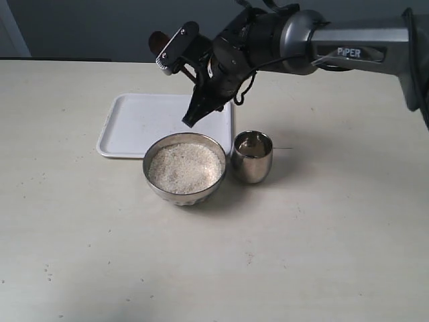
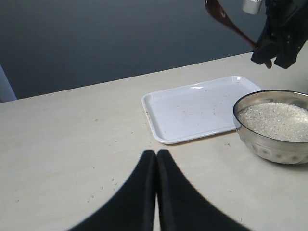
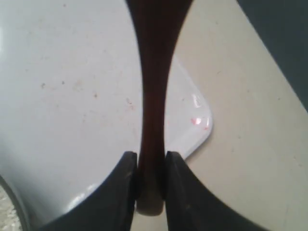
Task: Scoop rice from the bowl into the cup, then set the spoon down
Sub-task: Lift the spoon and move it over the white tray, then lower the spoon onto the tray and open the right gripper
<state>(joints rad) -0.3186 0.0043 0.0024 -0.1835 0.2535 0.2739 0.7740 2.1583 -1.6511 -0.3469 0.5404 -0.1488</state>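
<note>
The steel bowl (image 1: pixel 182 195) sits mid-table, filled with white rice (image 1: pixel 184 168). The smaller steel cup (image 1: pixel 252 164) stands just right of it, touching or nearly so. My right gripper (image 1: pixel 191 119) hovers above the bowl's far rim, over the tray's edge. It is shut on the end of the dark wooden spoon (image 3: pixel 154 96). The spoon's oval end (image 1: pixel 157 43) points up and back, well clear of the rice. In the left wrist view the spoon (image 2: pixel 226 20) slants up from that gripper (image 2: pixel 269 57). My left gripper (image 2: pixel 156 155) is shut and empty, high over bare table short of the tray.
A white tray (image 1: pixel 134 124) lies behind the bowl, with a few specks on it (image 2: pixel 192 108). Stray grains dot the table near the left gripper. The bowl's rim (image 3: pixel 14 207) shows at the edge of the right wrist view.
</note>
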